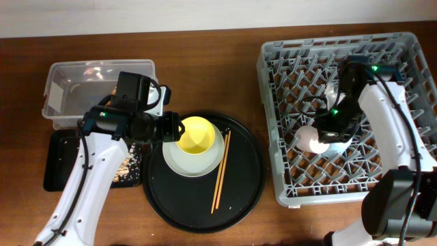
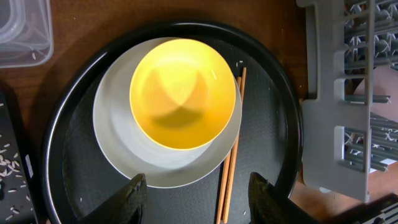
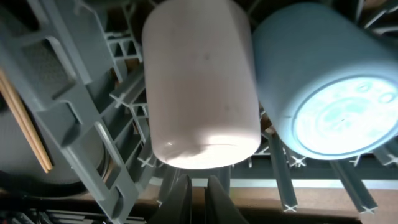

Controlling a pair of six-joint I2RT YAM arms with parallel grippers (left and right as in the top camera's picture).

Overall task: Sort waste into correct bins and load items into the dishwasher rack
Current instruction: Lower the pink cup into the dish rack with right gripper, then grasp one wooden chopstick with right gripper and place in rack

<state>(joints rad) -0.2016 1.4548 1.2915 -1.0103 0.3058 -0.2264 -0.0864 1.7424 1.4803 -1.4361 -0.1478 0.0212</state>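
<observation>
Yellow bowl (image 2: 182,93) sits nested on the grey-green plate (image 2: 115,134), toward 11 o'clock inside the round black tray (image 2: 273,124). Seen from overhead, the chopsticks (image 2: 231,162) lie at its 4 o'clock. The left gripper (image 2: 196,180) hangs over it, jaws half open and empty, probably lined up to straddle the rim. At 3 o'clock, in the dishwasher rack (image 1: 403,51), the pink cup (image 3: 199,81) and blue cup (image 3: 323,87) rest side by side between pegs. The right gripper (image 3: 199,190), its jaws pressed together on nothing, sits just beside the pink one.
</observation>
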